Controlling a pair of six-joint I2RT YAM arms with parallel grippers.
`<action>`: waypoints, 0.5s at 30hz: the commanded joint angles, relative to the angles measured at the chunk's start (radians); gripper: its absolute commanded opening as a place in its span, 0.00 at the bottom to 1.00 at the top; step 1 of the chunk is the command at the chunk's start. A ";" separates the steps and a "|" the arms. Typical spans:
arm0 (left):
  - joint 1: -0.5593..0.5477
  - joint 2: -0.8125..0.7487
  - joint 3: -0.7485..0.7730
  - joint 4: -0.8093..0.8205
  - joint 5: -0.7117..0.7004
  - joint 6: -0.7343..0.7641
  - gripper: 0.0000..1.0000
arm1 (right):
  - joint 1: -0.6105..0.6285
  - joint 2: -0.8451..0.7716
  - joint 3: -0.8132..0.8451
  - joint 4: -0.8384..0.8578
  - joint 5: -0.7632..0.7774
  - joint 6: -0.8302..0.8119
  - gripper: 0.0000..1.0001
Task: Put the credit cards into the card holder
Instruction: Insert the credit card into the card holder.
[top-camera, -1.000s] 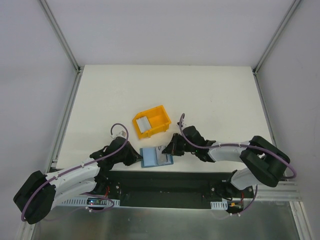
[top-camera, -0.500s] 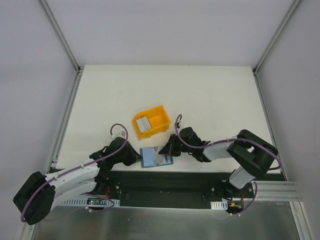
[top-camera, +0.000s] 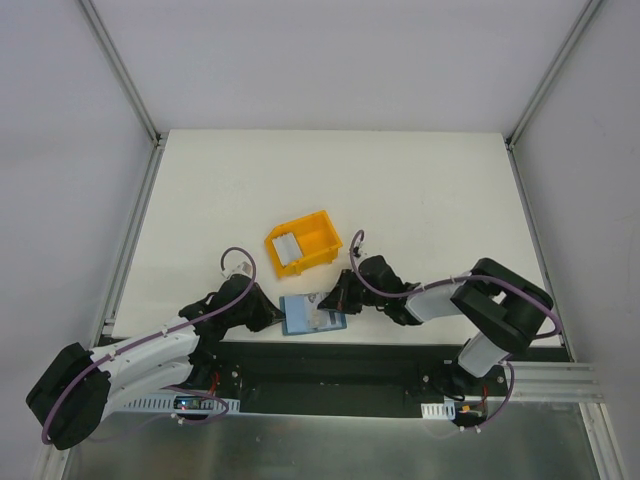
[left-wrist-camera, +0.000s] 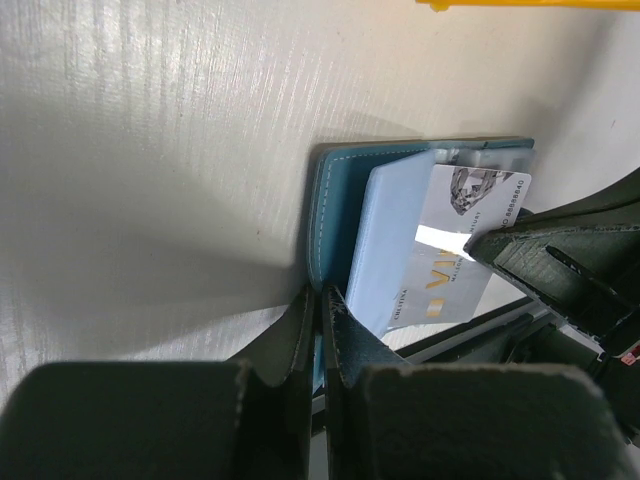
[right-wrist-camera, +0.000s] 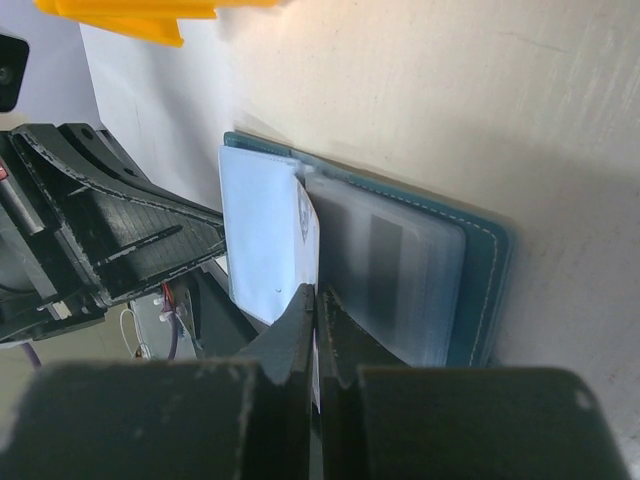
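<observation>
Teal-blue and lying open, the card holder (top-camera: 313, 315) sat flat on the white bench (top-camera: 400, 190) at its near edge, between my two arms. My left fingers (top-camera: 270, 315) were closed tight on its left-hand edge; in the left wrist view the teal cover (left-wrist-camera: 330, 210) ran down into the slit between the two tips (left-wrist-camera: 320, 300), and a strip of blue showed between them.

My right fingers (top-camera: 335, 300) came in from the other side, pinched narrow on a credit card (left-wrist-camera: 470, 240). That card was silvery white with gold lettering and a row of digits along one edge. It lay tilted across the inside of the holder, one part of it tucked under the pale blue pocket (left-wrist-camera: 390, 240) and the rest lying uncovered on the right. From my right wrist the same card showed only as a thin white sliver (right-wrist-camera: 308, 225) held between the tips (right-wrist-camera: 315, 295), just beside the pale pocket (right-wrist-camera: 258, 230), with clear sleeves and the stitched teal cover (right-wrist-camera: 480, 270) on the far side of it.

Just behind the holder, apart from it, stood the yellow bin (top-camera: 303, 243). A second credit card (top-camera: 286, 247), pale grey-white, lay inside the bin at its left end.
</observation>
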 joint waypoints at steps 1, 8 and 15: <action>0.008 0.008 -0.025 -0.065 -0.006 0.005 0.00 | 0.021 0.043 0.032 -0.009 0.025 -0.012 0.00; 0.008 0.005 -0.028 -0.065 -0.004 0.002 0.00 | 0.018 0.047 0.049 -0.025 0.058 -0.037 0.00; 0.008 0.005 -0.030 -0.065 -0.004 0.002 0.00 | 0.035 0.054 0.046 -0.032 0.050 -0.020 0.00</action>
